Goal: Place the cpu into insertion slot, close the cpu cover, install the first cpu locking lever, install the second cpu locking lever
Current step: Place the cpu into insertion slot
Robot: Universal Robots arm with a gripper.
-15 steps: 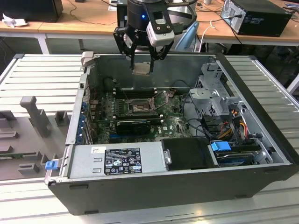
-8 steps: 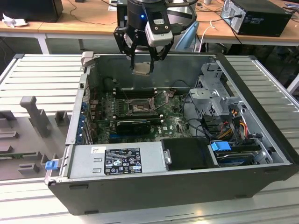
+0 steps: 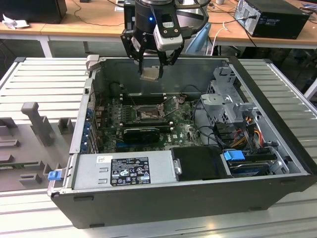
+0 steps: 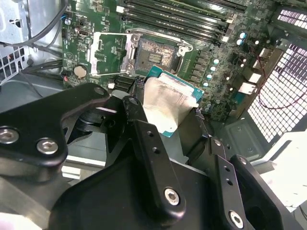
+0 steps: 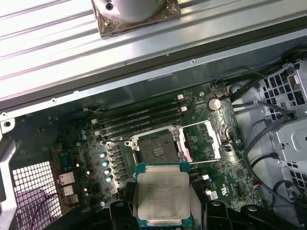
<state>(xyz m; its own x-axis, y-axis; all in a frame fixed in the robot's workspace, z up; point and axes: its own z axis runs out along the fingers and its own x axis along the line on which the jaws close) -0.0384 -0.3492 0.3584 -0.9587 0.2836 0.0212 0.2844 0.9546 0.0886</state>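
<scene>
Clamping cpu (image 5: pixel 163 195) flat in end effector (image 3: pixel 151 68) for level seating | raised near insertion slot (image 5: pixel 157 147) | cpu cover (image 5: pixel 204 139) open, baring it

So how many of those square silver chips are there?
1. The cpu is gripped in the pincer, up in the air over the green board, and the insertion slot is empty. Another chip could be hidden somewhere inside the case.
</scene>
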